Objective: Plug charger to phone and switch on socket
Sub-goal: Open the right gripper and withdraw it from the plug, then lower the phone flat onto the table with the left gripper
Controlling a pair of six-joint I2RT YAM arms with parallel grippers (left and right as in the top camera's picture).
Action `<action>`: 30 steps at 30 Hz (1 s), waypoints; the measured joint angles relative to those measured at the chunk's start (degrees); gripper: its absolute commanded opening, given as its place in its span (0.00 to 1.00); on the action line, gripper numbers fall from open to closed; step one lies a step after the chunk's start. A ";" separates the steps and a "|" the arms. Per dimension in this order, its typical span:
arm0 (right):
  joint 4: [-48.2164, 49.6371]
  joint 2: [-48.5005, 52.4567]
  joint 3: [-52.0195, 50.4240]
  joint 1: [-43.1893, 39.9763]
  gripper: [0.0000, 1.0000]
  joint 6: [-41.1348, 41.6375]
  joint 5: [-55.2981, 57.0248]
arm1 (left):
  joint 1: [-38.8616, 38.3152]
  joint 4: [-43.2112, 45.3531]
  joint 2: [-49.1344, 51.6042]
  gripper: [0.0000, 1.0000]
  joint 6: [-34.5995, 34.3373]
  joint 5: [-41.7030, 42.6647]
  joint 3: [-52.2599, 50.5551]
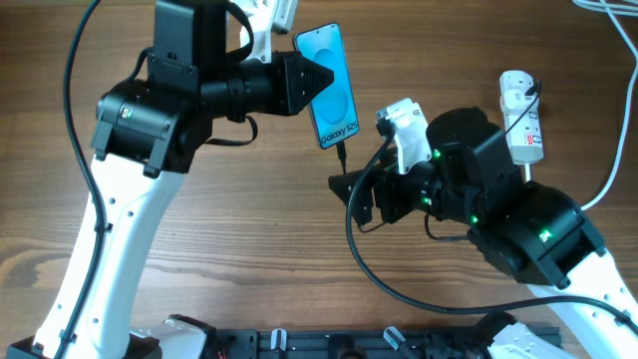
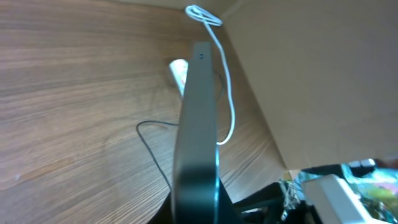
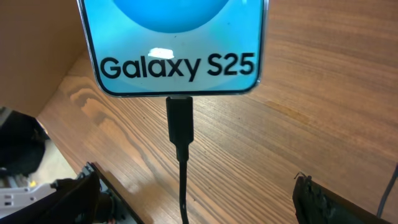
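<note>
Your left tool (image 1: 311, 82) clamps the phone (image 1: 334, 85) by its edge, likely bracing it against insertion; your right tool (image 1: 351, 197) stands wide, the charger plug (image 3: 180, 121) just ahead of it, touching the phone's port.

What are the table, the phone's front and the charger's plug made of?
The table looks like wood or wood-look laminate: brown grain lines, dull sheen. The phone front seems glossy glass, since a light glints on it. The charger plug looks like matt black plastic; its thin wire is probably rubbery.
</note>
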 measured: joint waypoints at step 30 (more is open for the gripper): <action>-13.49 7.15 0.00 -33.20 1.00 8.31 14.53 | 3.63 -11.98 25.99 0.04 4.02 4.37 -0.02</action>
